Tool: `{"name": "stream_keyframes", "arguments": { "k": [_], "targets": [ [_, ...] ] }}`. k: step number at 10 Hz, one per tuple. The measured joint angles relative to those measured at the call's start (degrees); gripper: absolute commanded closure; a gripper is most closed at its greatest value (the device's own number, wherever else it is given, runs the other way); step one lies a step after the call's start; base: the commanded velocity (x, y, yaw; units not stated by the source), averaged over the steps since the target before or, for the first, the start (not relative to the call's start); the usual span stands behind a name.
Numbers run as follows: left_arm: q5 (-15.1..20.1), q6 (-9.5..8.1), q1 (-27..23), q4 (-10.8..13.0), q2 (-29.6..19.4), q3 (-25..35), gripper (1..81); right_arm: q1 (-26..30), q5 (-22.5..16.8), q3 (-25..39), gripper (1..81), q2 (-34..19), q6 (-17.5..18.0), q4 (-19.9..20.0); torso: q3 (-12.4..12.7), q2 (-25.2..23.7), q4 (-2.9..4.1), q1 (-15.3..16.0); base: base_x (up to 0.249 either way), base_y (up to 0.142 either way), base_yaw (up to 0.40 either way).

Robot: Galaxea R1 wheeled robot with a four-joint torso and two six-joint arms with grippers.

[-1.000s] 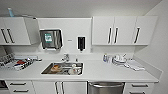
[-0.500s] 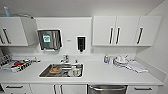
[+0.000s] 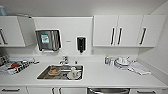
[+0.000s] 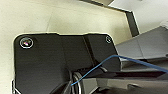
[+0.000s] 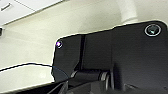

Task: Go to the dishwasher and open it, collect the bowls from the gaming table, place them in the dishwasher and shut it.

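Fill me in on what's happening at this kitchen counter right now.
Nothing is being handled. The robot faces a white counter with a steel sink holding an orange-filled bowl and a white dish. The dishwasher sits shut under the counter, just right of the sink, its steel top edge showing at the bottom of the head view. White dishes stand at the counter's right.

Black wrist plate [image 4: 50,62] — round fittings (blue cable [image 4: 130,60])

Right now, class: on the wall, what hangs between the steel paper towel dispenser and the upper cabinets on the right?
In the head view, a small black soap dispenser hangs on the white wall between the paper towel dispenser and the upper cabinets.
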Motion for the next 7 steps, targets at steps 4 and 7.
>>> {"name": "stream_keyframes", "arguments": {
  "k": [4, 7],
  "targets": [
    [0.0, 0.00, 0.1, 0.0, 0.0, 0.0, 1.0, 0.0, 0.0, -0.2, 1.0, 0.0, 0.0, 0.0, 0.0, 0.0, 0.00, 0.0, 0.117, 0.000, 0.000],
    [-0.2, 0.00, 0.0, 0.0, 0.0, 0.0, 1.0, 0.1, 0.1, -0.2, 1.0, 0.0, 0.0, 0.0, 0.0, 0.0, 0.00, 0.1, 0.060, 0.000, 0.000]
  ]
}}
